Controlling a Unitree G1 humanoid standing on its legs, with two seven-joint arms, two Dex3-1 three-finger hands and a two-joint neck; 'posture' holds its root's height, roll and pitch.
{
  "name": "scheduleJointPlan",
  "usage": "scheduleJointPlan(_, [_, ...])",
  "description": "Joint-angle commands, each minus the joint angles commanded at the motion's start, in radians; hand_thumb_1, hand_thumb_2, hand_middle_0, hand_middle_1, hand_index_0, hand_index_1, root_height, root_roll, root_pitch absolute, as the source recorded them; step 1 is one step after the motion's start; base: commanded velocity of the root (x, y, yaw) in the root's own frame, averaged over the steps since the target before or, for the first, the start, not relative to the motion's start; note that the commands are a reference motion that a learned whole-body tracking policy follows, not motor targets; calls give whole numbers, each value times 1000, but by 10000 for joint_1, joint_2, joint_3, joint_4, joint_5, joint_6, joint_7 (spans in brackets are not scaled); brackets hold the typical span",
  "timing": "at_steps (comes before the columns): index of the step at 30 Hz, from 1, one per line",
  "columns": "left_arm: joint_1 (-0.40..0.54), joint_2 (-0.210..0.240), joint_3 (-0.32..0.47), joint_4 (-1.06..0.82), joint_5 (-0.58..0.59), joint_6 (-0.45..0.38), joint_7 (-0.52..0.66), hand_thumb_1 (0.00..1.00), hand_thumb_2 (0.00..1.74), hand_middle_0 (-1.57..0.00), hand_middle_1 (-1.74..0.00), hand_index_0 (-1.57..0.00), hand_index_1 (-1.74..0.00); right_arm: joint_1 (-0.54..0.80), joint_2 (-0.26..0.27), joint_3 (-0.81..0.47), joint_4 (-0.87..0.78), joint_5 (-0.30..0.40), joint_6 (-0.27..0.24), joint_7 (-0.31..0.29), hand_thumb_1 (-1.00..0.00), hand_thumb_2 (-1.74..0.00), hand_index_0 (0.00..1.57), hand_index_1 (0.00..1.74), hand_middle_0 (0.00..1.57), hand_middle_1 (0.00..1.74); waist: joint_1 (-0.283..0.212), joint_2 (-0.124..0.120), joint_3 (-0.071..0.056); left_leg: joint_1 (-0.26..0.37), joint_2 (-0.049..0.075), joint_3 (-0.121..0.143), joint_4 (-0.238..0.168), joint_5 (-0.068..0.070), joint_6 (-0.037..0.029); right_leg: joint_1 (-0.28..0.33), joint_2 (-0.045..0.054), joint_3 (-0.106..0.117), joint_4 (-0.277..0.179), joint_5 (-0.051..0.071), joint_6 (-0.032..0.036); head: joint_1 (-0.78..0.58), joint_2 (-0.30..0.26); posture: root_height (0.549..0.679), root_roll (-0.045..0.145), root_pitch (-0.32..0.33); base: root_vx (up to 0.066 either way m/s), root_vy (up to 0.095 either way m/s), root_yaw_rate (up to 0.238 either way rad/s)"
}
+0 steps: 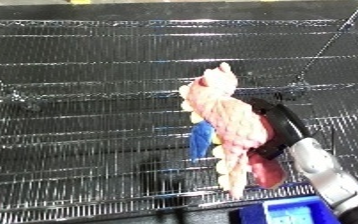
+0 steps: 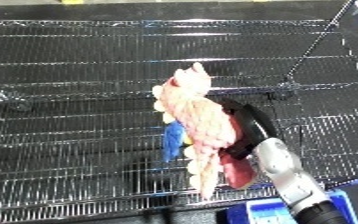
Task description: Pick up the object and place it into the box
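our right robot hand (image 1: 278,131) is curled around the plush toy (image 1: 229,125), which hangs long-axis upright above the wire rack (image 1: 87,100), so we judge it still needs carrying to the blue bin.

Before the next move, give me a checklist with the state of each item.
1. Right hand curled round the plush toy: ok.
2. Toy lifted off the wire rack: ok.
3. Blue bin in view at the lower edge: ok.
4. Toy over the bin: not ok, it is over the rack.
5. Left hand clear of the path: cannot tell, it shows in neither view.
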Motion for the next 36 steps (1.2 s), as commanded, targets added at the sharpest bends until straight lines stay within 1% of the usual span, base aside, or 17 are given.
scheduleJointPlan(5, [180,-150,174,-36,41,116,-65,1000,1740,-1570,-1740,-1570,-1740,1509,70,-1556,-1466,427,-195,-369,-1000,-1740,1570,1740,1570,1740,-255,-15,-165,198,24,64,-44,-18,16,210,-4,10,-42,-24,0,567,102,633,43,-152,-9,-7,-25])
scheduleJointPlan(11, [420,-300,385,-134,156,270,-183,1000,1740,-1570,-1740,-1570,-1740,3336,173,-3398,-2987,448,-386,-644,-1000,-1740,1570,1740,1570,1740,-554,-37,-448,489,60,134,-115,-83,32,615,23,9,-251,-37,-24,1443,173,636,43,-170,6,-5,-13])
scheduleJointPlan(14, [541,-394,465,-169,216,347,-230,1000,1740,-1570,-1740,-1570,-1740,4291,482,-4381,-3578,586,-527,-845,-1000,-1740,1570,1740,1570,1740,-739,-45,-588,615,74,156,-86,-140,40,790,46,14,-316,-47,-35,1996,95,637,43,-181,14,-3,-12])
scheduleJointPlan(16, [610,-464,501,-163,269,402,-259,1000,1740,-1570,-1740,-1570,-1740,4900,791,-5020,-3871,722,-646,-1022,-1000,-1740,1570,1740,1570,1740,-889,-43,-686,710,82,180,-47,-198,51,905,68,25,-346,-57,-43,2472,50,637,43,-189,13,2,-31])
scheduleJointPlan(19, [654,-516,472,-97,340,471,-298,1000,1740,-1570,-1740,-1570,-1740,5597,1243,-5782,-4085,955,-822,-1282,-1000,-1740,1570,1740,1570,1740,-1081,-37,-821,842,108,228,18,-285,65,1062,99,48,-383,-68,-52,3165,-229,637,43,-200,15,10,-47])
scheduleJointPlan(21, [661,-551,414,-26,377,523,-316,1000,1740,-1570,-1740,-1570,-1740,5994,1584,-6233,-4160,1150,-964,-1462,-1000,-1740,1570,1740,1570,1740,-1233,-37,-907,917,125,265,84,-342,71,1158,120,74,-407,-67,-58,3923,-549,638,43,-206,17,11,-46])
scheduleJointPlan(25, [625,-596,217,133,462,624,-375,1000,1740,-1570,-1740,-1570,-1740,6704,2171,-6942,-4203,1355,-1175,-1730,-1000,-1740,1570,1740,1570,1740,-1532,-51,-1040,1031,160,325,208,-434,69,1296,147,106,-433,-58,-61,4816,-1023,638,44,-219,11,12,-39])
scheduleJointPlan(27, [624,-614,153,196,500,676,-408,1000,1740,-1570,-1740,-1570,-1740,7010,2295,-7196,-4119,1329,-1184,-1803,-1000,-1740,1570,1740,1570,1740,-1649,-69,-1079,1075,177,345,260,-471,71,1329,159,122,-437,-48,-62,5374,-1264,638,44,-223,0,5,-55])
scheduleJointPlan(29, [639,-627,149,246,515,712,-425,1000,1740,-1570,-1740,-1570,-1740,7265,2341,-7438,-3967,1334,-1177,-1876,-1000,-1740,1570,1740,1570,1740,-1746,-84,-1106,1097,187,362,312,-502,76,1336,170,143,-437,-28,-66,5634,-1373,638,44,-227,-9,-2,-61])
scheduleJointPlan(32, [640,-610,171,321,523,713,-414,1000,1740,-1570,-1740,-1570,-1740,7621,2334,-7926,-3510,1572,-1238,-2067,-1000,-1740,1570,1740,1570,1740,-1948,-95,-1157,1143,193,420,347,-539,83,1338,188,189,-474,29,-68,6245,-1917,638,46,-229,-20,7,-95])
scheduleJointPlan(36, [592,-611,119,410,490,685,-366,1000,1740,-1570,-1740,-1570,-1740,8059,2313,-8557,-2782,1942,-1369,-2224,-1000,-1740,1570,1740,1570,1740,-2249,-86,-1260,1270,211,528,331,-583,91,1429,230,259,-616,104,-62,7108,-2653,641,48,-230,-8,16,-129])
